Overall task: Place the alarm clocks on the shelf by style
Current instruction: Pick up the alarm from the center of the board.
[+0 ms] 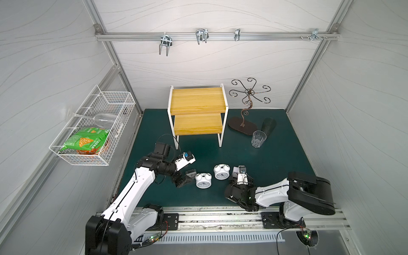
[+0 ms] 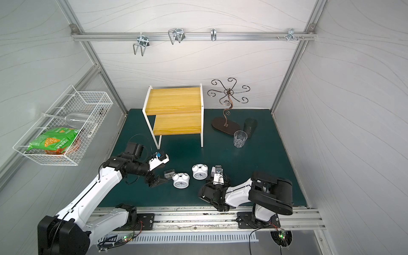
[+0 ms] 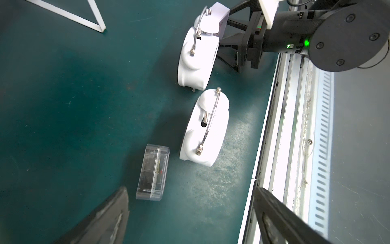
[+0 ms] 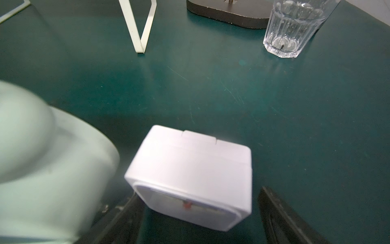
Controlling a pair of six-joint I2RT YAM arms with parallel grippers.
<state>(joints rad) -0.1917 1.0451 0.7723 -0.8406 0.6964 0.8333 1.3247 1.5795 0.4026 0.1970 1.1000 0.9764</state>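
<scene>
A: Logging clock positions against the shelf (image 1: 197,100). What do you have?

B: All four sit on the green mat (image 1: 276,167) in front of the shelf, in a loose row. From the shelf's left side across: clear-cased square clock (image 1: 191,172), first twin-bell clock (image 1: 203,180), second twin-bell clock (image 1: 221,172), white square clock (image 1: 235,170).

A: Left gripper (image 3: 191,193)?

B: Low over the mat, on the far side of the clear-cased square clock from the shelf. Fingers spread wide, nothing between them.

A: Right gripper (image 4: 200,198)?

B: Fingers parted either side of the white square clock. One sits close against the case, and mat shows between the case and the other. Not clamped.

A: Other items?

B: Drinking glass (image 1: 258,138), upright, beyond the shelf's right front leg.
</scene>
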